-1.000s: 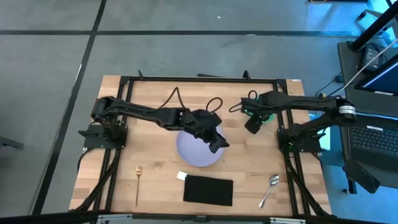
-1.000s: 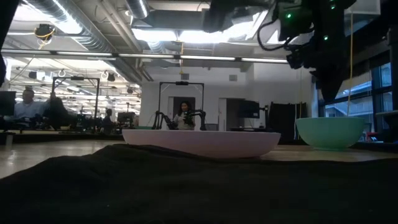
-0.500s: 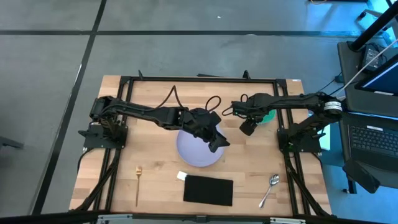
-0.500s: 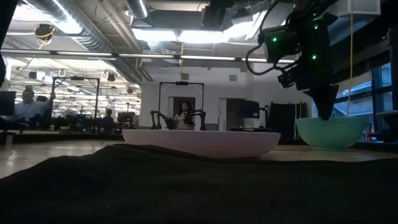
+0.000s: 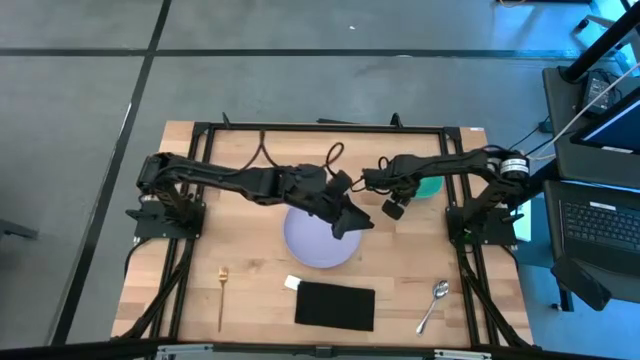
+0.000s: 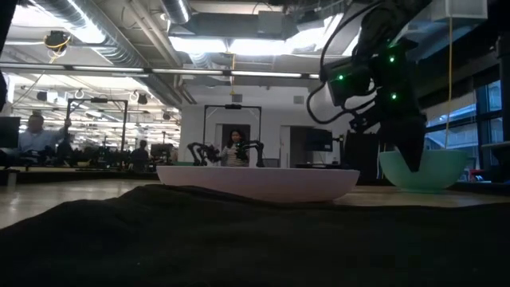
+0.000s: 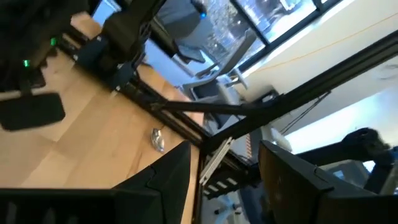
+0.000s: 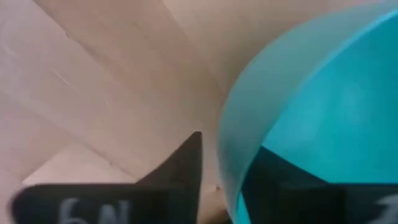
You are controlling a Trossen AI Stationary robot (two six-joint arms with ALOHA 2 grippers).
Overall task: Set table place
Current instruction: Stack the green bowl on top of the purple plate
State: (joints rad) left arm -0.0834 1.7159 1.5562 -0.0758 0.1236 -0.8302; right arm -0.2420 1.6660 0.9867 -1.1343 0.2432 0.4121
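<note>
The pale lavender plate lies flat on the wooden table. My left gripper hovers open above the plate's far right part. The teal bowl stands on its base at the table's right, partly hidden by my right arm. My right gripper is closing and comes down at the bowl's left rim. The gold fork lies near left. The silver spoon lies near right. My right gripper points down over the bowl's rim, with one finger outside the wall and the other inside the hollow. I cannot tell whether either finger touches the rim. The bowl stands upright on the table.
A black mat lies at the near edge, with a small white piece beside it. Black frame rails border the tabletop. Cables loop over its far part. People sit in the room beyond.
My right gripper has moved toward the table's left and come down, from above the bowl to its left rim. My left arm has shifted slightly, with its gripper staying over the plate's far right part. Plate, bowl, fork and spoon have stayed in place.
</note>
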